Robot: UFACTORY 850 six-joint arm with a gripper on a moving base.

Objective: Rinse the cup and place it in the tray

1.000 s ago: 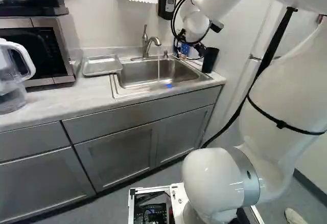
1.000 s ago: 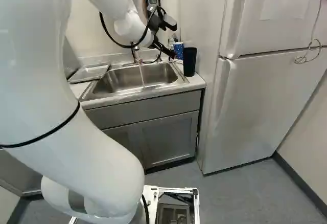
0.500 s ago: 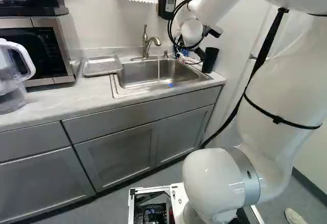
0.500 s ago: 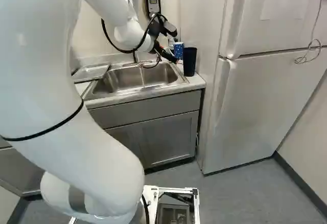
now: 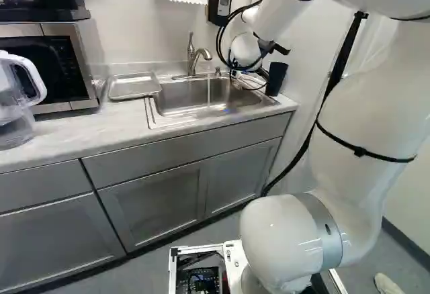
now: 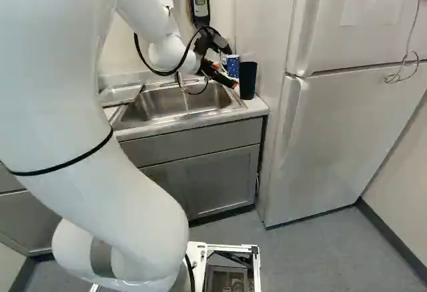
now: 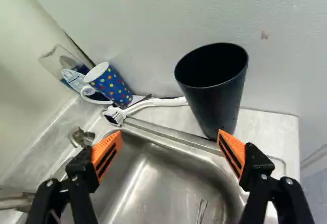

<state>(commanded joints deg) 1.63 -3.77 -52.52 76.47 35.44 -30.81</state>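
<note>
Above the sink's far right corner, my gripper (image 6: 225, 75) reaches toward the counter in the right base view. In the wrist view the gripper (image 7: 169, 138) stands open, its orange pads wide apart and nothing gripped. A tall dark cup (image 7: 217, 96) stands upright on the counter ahead of the fingers, nearer the right-hand one. Beside it, a blue dotted mug (image 7: 111, 85) with a white handle sits in the corner. The metal tray (image 5: 134, 86) lies left of the sink (image 5: 201, 98) in the left base view. Water runs from the faucet (image 5: 193, 58).
A white-handled brush (image 7: 153, 103) lies behind the sink rim between mug and dark cup. A wire utensil (image 7: 201, 213) is in the basin. The refrigerator (image 6: 333, 139) flanks the counter; a microwave (image 5: 50, 66) and water pitcher (image 5: 17, 99) stand at the left.
The arm has brought the gripper lower; in the right base view it has also shifted right, closer to the dark cup. Base, cups and tray have stayed put.
</note>
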